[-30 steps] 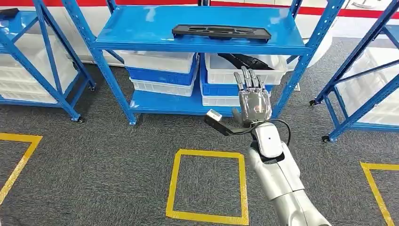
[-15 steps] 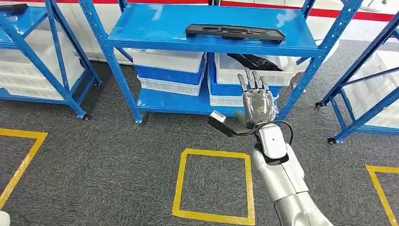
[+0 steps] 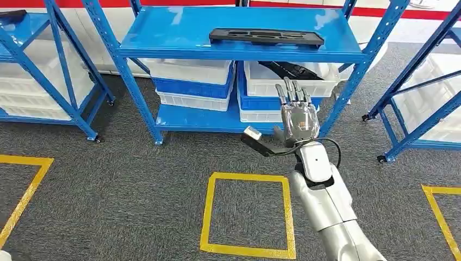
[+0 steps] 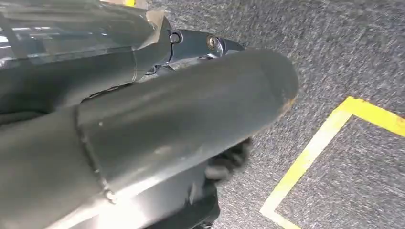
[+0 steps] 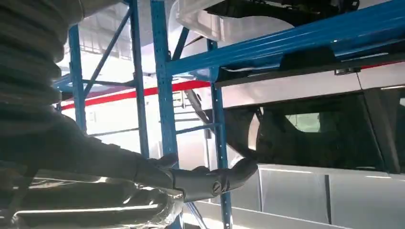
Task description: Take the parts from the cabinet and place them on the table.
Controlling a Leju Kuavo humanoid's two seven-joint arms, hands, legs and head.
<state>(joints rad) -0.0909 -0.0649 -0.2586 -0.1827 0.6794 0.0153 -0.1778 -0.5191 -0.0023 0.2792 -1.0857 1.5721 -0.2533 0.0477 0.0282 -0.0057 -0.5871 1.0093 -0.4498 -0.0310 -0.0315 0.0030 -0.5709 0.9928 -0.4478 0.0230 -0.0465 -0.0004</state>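
Right hand (image 3: 296, 120) raised, fingers spread, empty — black part (image 3: 266, 36) on shelf (image 3: 179, 32).

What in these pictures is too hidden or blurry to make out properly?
- Left hand: left wrist view, so close and blurred that whether it is open stays unclear.
- Dark part in the white bin: head view, mostly hidden under the blue shelf.
- Right hand: its palm faces away from the head view.

A long flat black part (image 3: 266, 37) with slotted cut-outs lies flat on the top shelf of the blue cabinet (image 3: 163, 32), at twelve o'clock in the head view, its length running side to side. Another black part (image 3: 291, 69) rests slanted in a white bin (image 3: 261, 87) just below, toward one o'clock.
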